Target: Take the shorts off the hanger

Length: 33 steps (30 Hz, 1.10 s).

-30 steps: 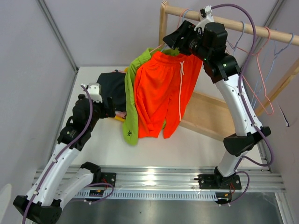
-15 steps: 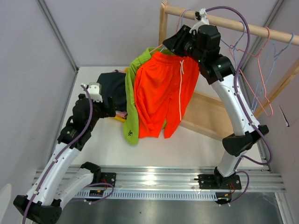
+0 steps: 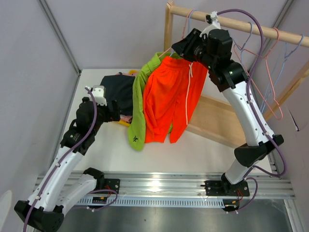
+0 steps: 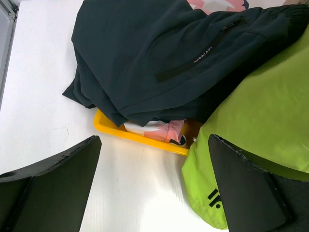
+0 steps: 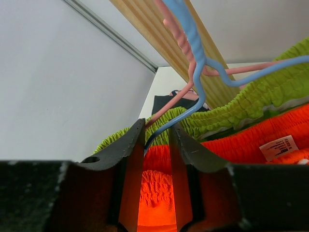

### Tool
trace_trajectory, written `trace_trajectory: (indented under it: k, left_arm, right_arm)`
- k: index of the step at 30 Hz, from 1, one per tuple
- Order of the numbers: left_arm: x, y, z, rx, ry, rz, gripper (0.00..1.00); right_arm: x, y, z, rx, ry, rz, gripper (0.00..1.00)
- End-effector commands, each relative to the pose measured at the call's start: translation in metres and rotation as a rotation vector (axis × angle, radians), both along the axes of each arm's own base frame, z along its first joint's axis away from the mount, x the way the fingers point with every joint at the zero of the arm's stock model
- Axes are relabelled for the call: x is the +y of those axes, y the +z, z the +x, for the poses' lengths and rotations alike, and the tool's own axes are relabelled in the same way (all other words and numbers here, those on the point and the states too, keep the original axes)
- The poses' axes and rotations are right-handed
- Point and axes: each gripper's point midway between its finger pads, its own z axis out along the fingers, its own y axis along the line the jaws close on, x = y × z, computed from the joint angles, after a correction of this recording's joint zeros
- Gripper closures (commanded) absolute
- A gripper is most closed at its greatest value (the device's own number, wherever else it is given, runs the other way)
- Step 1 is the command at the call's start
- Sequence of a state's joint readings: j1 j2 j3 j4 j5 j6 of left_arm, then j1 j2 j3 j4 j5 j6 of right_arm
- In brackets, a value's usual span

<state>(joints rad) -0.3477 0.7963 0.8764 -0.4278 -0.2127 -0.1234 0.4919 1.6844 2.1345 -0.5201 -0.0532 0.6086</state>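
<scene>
The bright orange shorts (image 3: 169, 101) with a white drawstring hang from a blue hanger (image 5: 193, 48) on the wooden rail (image 3: 241, 24), beside the lime green shorts (image 3: 137, 121). My right gripper (image 3: 186, 46) is up at the waistbands, shut on the bunched orange waistband (image 5: 159, 193), and the blue wire runs between its fingertips (image 5: 158, 133). Dark shorts (image 4: 159, 58) and pink patterned shorts (image 4: 169, 129) lie piled on a yellow tray (image 4: 140, 137). Well above the table before that tray, my left gripper (image 4: 153, 145) stands open and holds nothing. The green hem (image 4: 256, 116) is next to its right finger.
A pink hanger (image 5: 176, 29) twists around the blue one. Several bare wire hangers (image 3: 270, 87) hang further right on the rail. The wooden rack frame (image 3: 217, 121) stands on the table's right side. Grey walls close in at the left and back.
My right gripper has narrowed onto the orange waistband but barely moved. The left arm has stayed still.
</scene>
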Motion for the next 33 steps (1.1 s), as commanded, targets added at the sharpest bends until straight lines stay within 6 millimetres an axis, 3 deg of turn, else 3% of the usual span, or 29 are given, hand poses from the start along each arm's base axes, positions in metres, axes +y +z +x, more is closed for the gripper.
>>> trace_trajectory:
  k: [1, 6, 12, 15, 20, 27, 33]
  left_arm:
    - [-0.006, 0.005, 0.004, -0.025, -0.013, -0.021, 0.01]
    - [-0.006, 0.003, 0.005, -0.019, -0.014, -0.018, 0.01]
    - [-0.006, 0.001, 0.005, -0.013, -0.016, -0.015, 0.01]
    - [-0.006, 0.001, 0.005, -0.012, -0.017, -0.015, 0.01]
    - [-0.006, 0.0, 0.005, -0.01, -0.018, -0.013, 0.01]
    - [-0.007, 0.0, 0.005, -0.01, -0.022, -0.014, 0.01]
    - [-0.007, 0.001, 0.005, -0.011, -0.023, -0.013, 0.01]
  right_arm:
    - [-0.016, 0.025, -0.017, -0.065, -0.033, 0.009, 0.7]
    - [-0.023, 0.028, -0.024, -0.071, -0.049, 0.007, 0.6]
    - [-0.031, 0.029, -0.028, -0.075, -0.056, 0.01, 0.68]
    - [-0.032, 0.025, -0.025, -0.065, -0.057, 0.015, 0.67]
    - [-0.026, 0.026, -0.019, -0.067, -0.047, 0.033, 0.62]
    - [-0.017, 0.038, -0.011, -0.087, -0.022, 0.06, 0.48]
    - [-0.011, 0.046, -0.007, -0.101, -0.013, 0.083, 0.49]
